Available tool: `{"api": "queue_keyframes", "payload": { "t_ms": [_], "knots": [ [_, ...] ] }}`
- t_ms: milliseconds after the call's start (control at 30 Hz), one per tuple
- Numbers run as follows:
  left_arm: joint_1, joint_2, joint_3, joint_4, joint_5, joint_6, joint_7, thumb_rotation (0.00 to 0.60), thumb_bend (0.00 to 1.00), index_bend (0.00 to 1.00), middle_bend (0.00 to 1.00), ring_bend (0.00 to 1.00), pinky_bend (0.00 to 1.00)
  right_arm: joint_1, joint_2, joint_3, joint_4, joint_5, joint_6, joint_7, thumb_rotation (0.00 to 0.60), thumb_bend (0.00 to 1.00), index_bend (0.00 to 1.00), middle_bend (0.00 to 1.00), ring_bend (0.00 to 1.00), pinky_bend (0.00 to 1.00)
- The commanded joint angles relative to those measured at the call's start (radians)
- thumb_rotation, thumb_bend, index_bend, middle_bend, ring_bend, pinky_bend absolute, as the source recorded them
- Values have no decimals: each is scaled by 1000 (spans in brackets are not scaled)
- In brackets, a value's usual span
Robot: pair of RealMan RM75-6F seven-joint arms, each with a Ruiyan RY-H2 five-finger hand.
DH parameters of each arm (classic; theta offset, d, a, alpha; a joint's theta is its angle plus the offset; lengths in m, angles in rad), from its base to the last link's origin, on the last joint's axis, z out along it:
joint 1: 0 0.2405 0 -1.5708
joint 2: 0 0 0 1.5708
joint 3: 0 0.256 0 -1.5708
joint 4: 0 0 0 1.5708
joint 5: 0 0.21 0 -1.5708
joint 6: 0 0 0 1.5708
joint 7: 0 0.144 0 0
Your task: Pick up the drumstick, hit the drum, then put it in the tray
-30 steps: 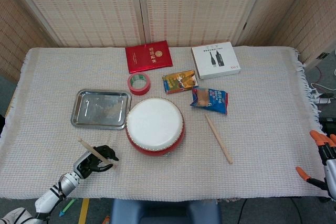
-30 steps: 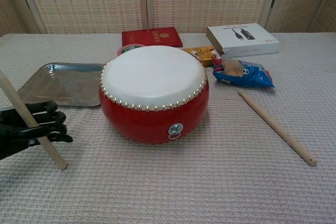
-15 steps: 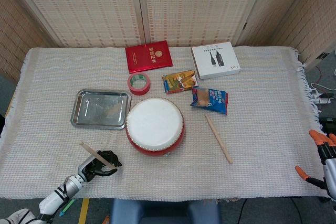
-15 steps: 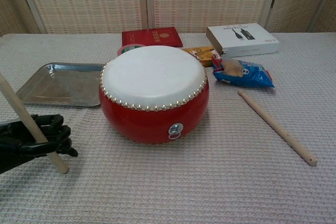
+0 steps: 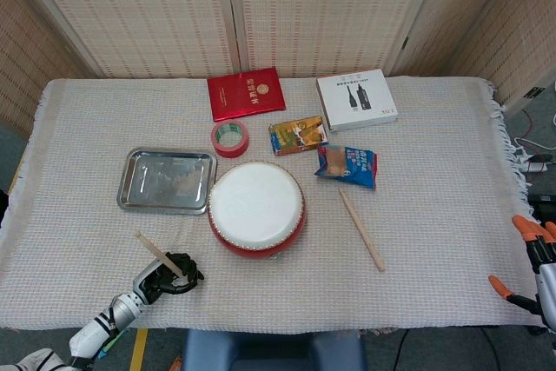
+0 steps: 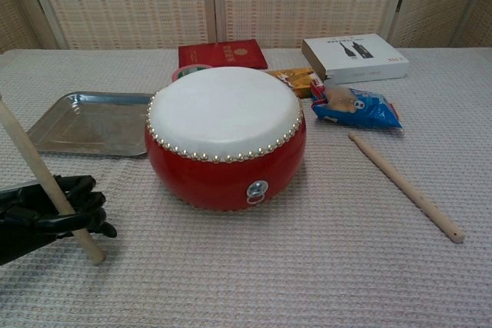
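The left hand is gripping a drumstick in curled fingers left of the red drum, while the right hand, its fingers indiscernible, is sitting far right of the drum.

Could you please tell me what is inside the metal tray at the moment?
The tray holds no objects; only its shiny bare bottom with a dull smudge shows. The drum hides its near right corner in the chest view.

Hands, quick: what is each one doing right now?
Left hand: grips a light wooden drumstick.
Right hand: only its orange-tipped fingers show at the frame edge; state cannot be told.
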Motion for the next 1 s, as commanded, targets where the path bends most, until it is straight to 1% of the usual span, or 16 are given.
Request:
{"api": "queue_keyframes", "payload": {
  "t_ms": [33, 267, 600, 733, 900, 1000],
  "knots": [
    [-1, -2, 3, 2, 4, 2, -2, 600, 237, 716, 671, 553, 406, 0, 0, 0, 0, -1, 1, -1, 600, 183, 0, 84, 0, 0],
    [-4, -11, 15, 14, 17, 6, -11, 600, 239, 736, 708, 589, 451, 0, 0, 1, -1, -3, 3, -3, 600, 182, 0, 84, 0, 0],
    [-3, -22, 15, 21, 11, 13, 5, 600, 241, 768, 765, 646, 552, 1, 2, 3, -6, -6, 8, -10, 600, 183, 0, 84, 0, 0],
    [9, -29, 2, 18, -7, 24, 54, 600, 241, 834, 854, 735, 612, 1, 3, 4, -8, -8, 10, -12, 600, 183, 0, 84, 0, 0],
    [27, -31, -20, -2, -24, 55, 121, 600, 241, 848, 867, 746, 625, 3, 3, 4, -11, -11, 11, -16, 600, 183, 0, 84, 0, 0],
    [33, -24, -18, -17, -15, 69, 158, 600, 242, 850, 868, 748, 629, 2, 3, 5, -13, -13, 15, -18, 600, 183, 0, 84, 0, 0]
  ]
}}
